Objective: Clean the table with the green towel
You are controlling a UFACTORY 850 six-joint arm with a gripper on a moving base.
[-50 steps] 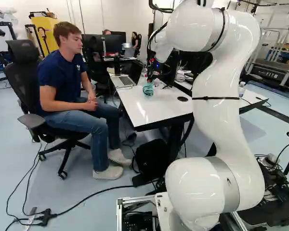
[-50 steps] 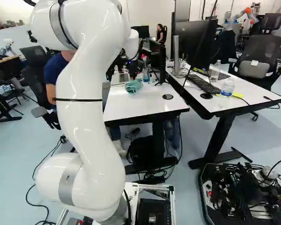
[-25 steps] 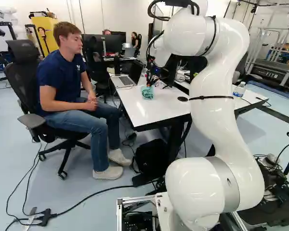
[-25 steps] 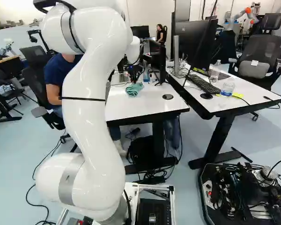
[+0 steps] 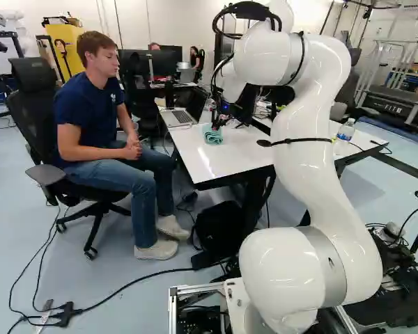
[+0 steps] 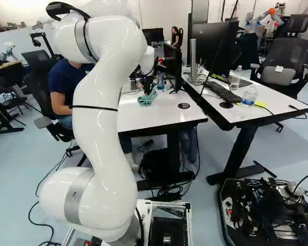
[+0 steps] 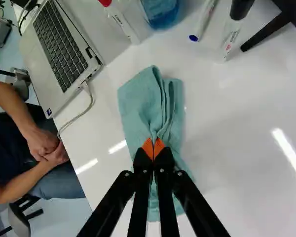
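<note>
Towel (image 7: 138,103) secured: the gripper (image 7: 153,149) has its 2 fingers clamped on a raised fold, the remainder lying on the table (image 7: 227,133) near the laptop (image 7: 61,49). Wiping judged at an early stage; area covered cannot be determined, most of the surface likely outstanding. Arm (image 5: 306,167) stands tall, bends over and reaches ahead, gripper directed downward.

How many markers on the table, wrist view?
3: red-capped marker between laptop and blue bottle; blue-ended marker on its other side; black-capped marker by the black leg. Others may be hidden.
</note>
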